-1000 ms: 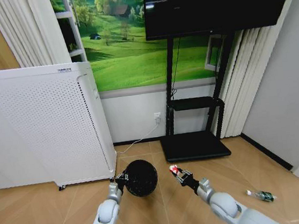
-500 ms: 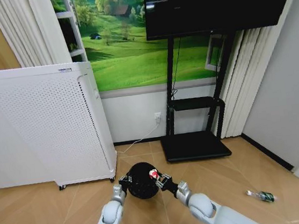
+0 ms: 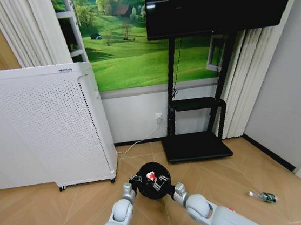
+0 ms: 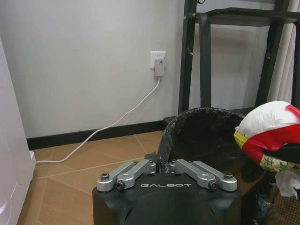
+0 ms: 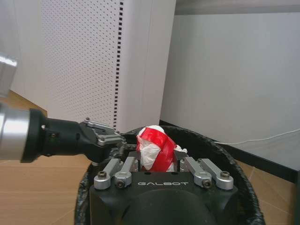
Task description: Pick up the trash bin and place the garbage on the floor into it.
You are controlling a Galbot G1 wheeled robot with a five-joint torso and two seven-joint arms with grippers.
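The trash bin (image 3: 154,183), a small black mesh basket, hangs above the floor with my left gripper (image 3: 135,185) shut on its rim. The left wrist view shows those fingers (image 4: 161,164) pinching the rim of the trash bin (image 4: 201,131). My right gripper (image 3: 158,184) is opening around a red-and-white scrap of garbage (image 3: 151,175), held right over the bin's mouth. In the right wrist view the scrap (image 5: 155,146) sits between the fingers of the right gripper (image 5: 157,161), with the bin's rim (image 5: 225,154) around it. A small clear bottle with a green label (image 3: 265,196) lies on the floor at the right.
A tall white perforated appliance (image 3: 49,129) stands close on the left. The black TV stand (image 3: 197,146) is behind the bin, and a white power cord (image 3: 143,140) runs along the wall. Open wooden floor (image 3: 229,179) lies to the right.
My right gripper has swung left with the scrap, from beside the bin to over its mouth. The left gripper and the bin have shifted slightly right.
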